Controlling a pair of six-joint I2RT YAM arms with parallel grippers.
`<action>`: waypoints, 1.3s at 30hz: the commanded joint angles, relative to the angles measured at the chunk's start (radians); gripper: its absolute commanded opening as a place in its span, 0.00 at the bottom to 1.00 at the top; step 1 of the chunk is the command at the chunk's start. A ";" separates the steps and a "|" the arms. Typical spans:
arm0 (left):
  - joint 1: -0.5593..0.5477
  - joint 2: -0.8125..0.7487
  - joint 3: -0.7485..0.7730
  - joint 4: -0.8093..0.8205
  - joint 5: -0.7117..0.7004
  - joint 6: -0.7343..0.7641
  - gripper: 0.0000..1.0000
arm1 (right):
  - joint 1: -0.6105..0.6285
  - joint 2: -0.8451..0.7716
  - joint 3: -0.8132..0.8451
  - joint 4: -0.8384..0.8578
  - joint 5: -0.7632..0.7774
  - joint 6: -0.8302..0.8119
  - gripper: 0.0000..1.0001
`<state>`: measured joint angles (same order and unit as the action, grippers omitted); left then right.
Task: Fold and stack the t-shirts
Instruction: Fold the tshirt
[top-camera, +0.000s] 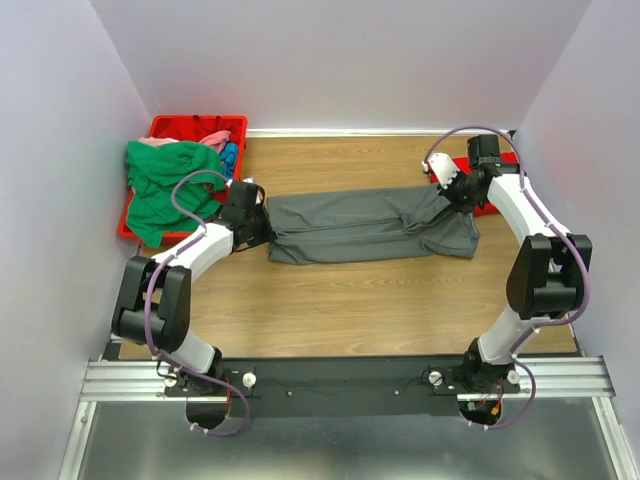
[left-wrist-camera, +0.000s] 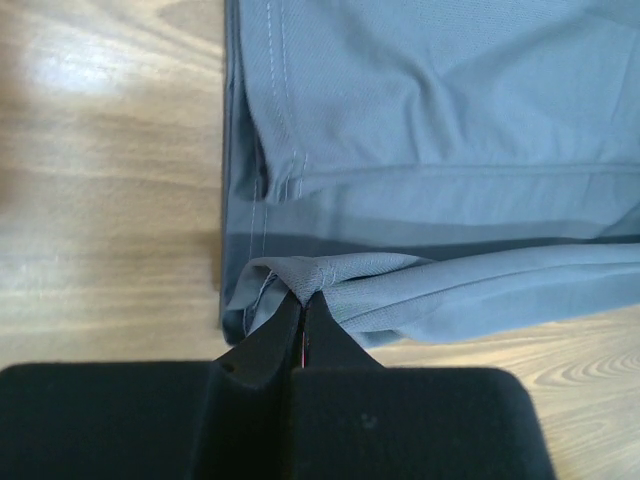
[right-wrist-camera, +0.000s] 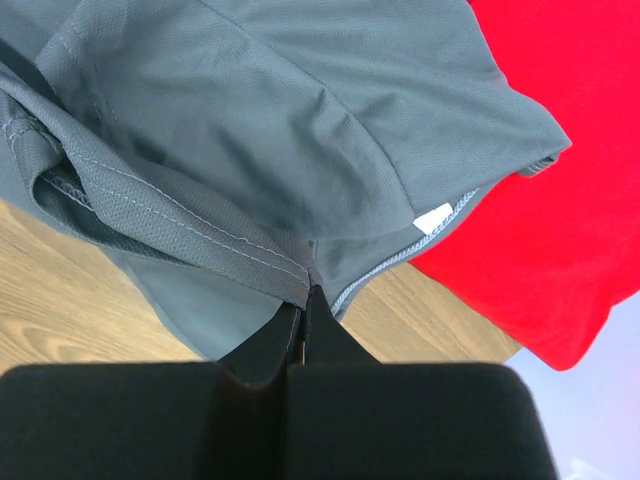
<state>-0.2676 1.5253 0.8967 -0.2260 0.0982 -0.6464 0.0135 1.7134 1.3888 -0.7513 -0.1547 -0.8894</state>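
The dark grey t-shirt (top-camera: 370, 225) lies folded lengthwise into a long band across the middle of the table. My left gripper (top-camera: 262, 222) is shut on its left end; the wrist view shows the hem (left-wrist-camera: 330, 272) pinched between the black fingertips (left-wrist-camera: 303, 300). My right gripper (top-camera: 452, 192) is shut on its right end, gripping a stitched hem (right-wrist-camera: 200, 225) at the fingertips (right-wrist-camera: 304, 295). A bright red t-shirt (right-wrist-camera: 570, 180) lies under and beyond the grey one at the right. Green (top-camera: 165, 185), pink (top-camera: 205, 138) and blue (top-camera: 230, 155) shirts are piled at the back left.
A red plastic bin (top-camera: 190, 125) holds the pile of shirts at the back left, by the left wall. White walls close in on both sides and at the back. The wooden tabletop (top-camera: 350, 300) shows in front of the grey shirt.
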 joint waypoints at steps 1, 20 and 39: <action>0.005 0.041 0.036 -0.016 -0.031 0.040 0.00 | 0.002 0.031 0.042 0.024 -0.017 0.032 0.00; 0.005 0.105 0.088 -0.036 -0.081 0.080 0.00 | 0.002 0.127 0.122 0.050 -0.022 0.112 0.00; 0.005 0.128 0.096 -0.021 -0.089 0.140 0.00 | 0.005 0.198 0.185 0.058 -0.042 0.162 0.00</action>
<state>-0.2676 1.6379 0.9756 -0.2562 0.0463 -0.5343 0.0135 1.8912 1.5364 -0.7082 -0.1623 -0.7513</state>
